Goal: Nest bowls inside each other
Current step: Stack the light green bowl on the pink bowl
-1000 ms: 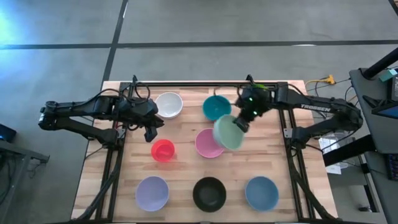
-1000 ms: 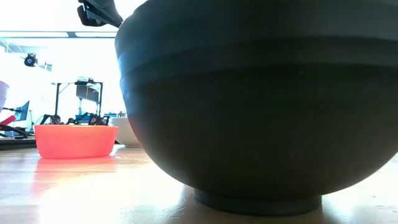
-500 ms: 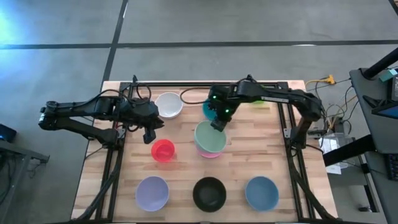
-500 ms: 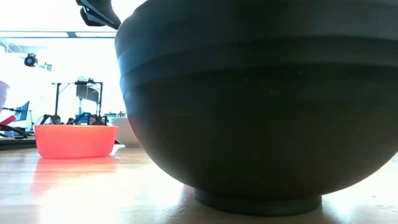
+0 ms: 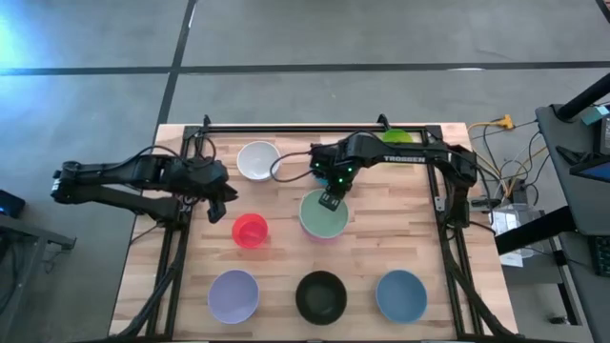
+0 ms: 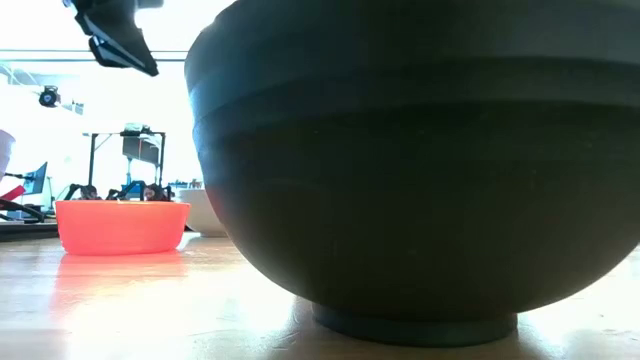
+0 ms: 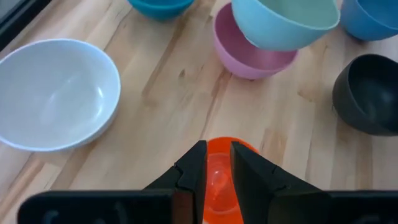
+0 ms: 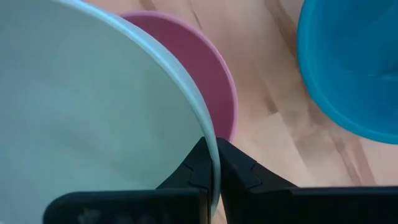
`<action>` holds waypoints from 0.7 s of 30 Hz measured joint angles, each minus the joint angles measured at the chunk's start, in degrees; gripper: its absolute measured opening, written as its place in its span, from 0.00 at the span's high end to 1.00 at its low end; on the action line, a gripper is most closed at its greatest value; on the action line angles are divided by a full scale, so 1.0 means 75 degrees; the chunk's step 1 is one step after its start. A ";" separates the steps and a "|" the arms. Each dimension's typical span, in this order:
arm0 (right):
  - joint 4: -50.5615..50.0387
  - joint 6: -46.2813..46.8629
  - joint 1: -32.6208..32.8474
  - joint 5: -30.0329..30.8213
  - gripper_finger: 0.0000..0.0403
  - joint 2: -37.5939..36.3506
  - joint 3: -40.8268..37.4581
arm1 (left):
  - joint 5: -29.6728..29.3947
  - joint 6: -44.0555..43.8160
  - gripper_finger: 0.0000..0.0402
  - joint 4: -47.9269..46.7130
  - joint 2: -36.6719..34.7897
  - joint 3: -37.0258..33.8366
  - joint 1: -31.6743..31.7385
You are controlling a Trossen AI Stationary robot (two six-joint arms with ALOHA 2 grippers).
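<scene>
Altogether nine bowls (image 5: 257,160) show from above.

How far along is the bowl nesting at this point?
Nothing is fully nested yet. In hand: the right pincer, shut on the mint bowl rim, holds it tilted over the pink bowl. The left pincer waits near the red bowl. White, lavender, black, blue and teal bowls stand separate.

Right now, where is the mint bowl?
In the high view the mint bowl is mid-table, pinched at its rim by the right gripper, directly over the pink bowl, with the red bowl to its left.
</scene>
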 joint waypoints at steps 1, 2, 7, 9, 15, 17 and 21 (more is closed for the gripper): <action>0.0021 0.0011 -0.0002 0.0013 0.98 0.0061 0.0000 | 0.0000 0.0000 0.86 0.0007 -0.0118 -0.0086 0.0000; 0.0014 0.0031 -0.0006 0.0045 0.98 0.0128 0.0011 | 0.0001 -0.0001 0.86 0.0014 -0.0215 -0.0151 0.0000; -0.0328 -0.0004 0.0024 0.0359 0.98 0.0570 0.0405 | -0.0002 0.0000 0.86 0.0058 -0.0598 -0.0348 0.0000; -0.0578 -0.0073 0.0057 0.0560 0.98 0.0797 0.0639 | -0.0002 -0.0003 0.86 0.0059 -0.0677 -0.0367 0.0000; -0.0782 -0.0344 0.0087 0.0618 0.98 0.1199 0.1061 | -0.0002 0.0003 0.86 0.0056 -0.0805 -0.0370 0.0001; -0.0922 -0.0423 0.0102 0.0619 0.98 0.1346 0.1156 | -0.0002 0.0003 0.86 0.0056 -0.0809 -0.0373 0.0001; -0.1117 -0.0543 0.0152 0.0390 0.97 0.1557 0.1281 | -0.0002 0.0006 0.86 0.0056 -0.0810 -0.0382 0.0002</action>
